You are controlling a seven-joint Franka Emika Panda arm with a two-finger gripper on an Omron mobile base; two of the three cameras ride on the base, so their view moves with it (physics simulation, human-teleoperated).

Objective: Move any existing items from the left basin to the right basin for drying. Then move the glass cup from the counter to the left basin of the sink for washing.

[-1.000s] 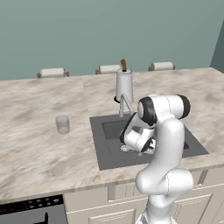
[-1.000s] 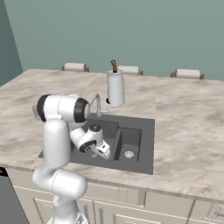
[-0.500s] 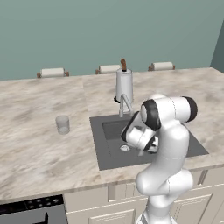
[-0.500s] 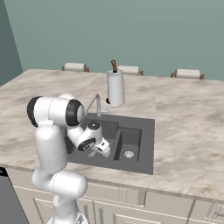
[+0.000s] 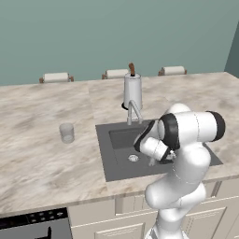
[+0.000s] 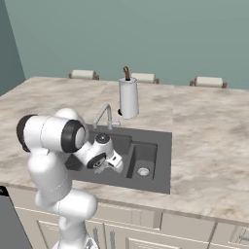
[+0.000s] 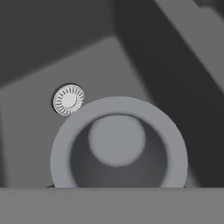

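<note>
Claw [image 6: 118,167] low in the wide dark grey left basin [image 5: 122,138]; grip state unclear. Directly beneath: a round grey bowl-like item [image 7: 118,146], silver drain ring [image 7: 68,99] at its ten o'clock. First step: secure it, lift toward the narrow right basin [image 6: 144,156].

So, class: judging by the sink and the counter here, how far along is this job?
Nothing looks finished. In hand: the tool is down in the left basin, with the grey bowl right below it beside the drain; whether it is gripped is unclear. Left: the bowl's move to the right basin, then the glass cup, standing on the counter.
</note>
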